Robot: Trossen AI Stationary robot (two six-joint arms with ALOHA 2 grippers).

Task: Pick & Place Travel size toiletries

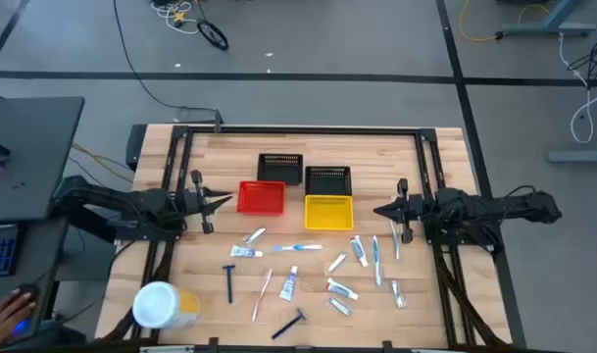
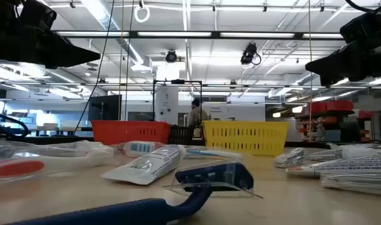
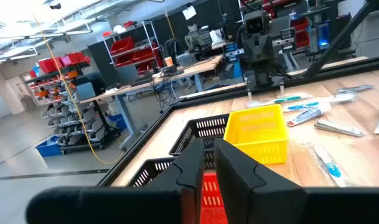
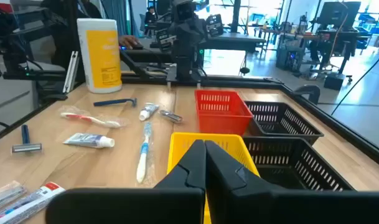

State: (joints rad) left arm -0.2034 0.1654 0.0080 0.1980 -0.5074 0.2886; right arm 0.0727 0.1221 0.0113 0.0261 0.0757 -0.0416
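Table (image 1: 445, 157) | toiletries (image 1: 308, 270) scattered between, nearer front than both pincers

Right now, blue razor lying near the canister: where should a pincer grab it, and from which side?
Take the blue razor by the middle of its handle, coming straight down from above. It lies flat on the table with bare wood on both sides. Set the fingers across the slim handle, not the wider head. The left pincer looks nearer.

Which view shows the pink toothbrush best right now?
The right wrist view: the pink toothbrush lies whole and unobstructed beside the blue razor. The high view shows it only as a thin sliver. I cannot pick it out in the low or left wrist views.
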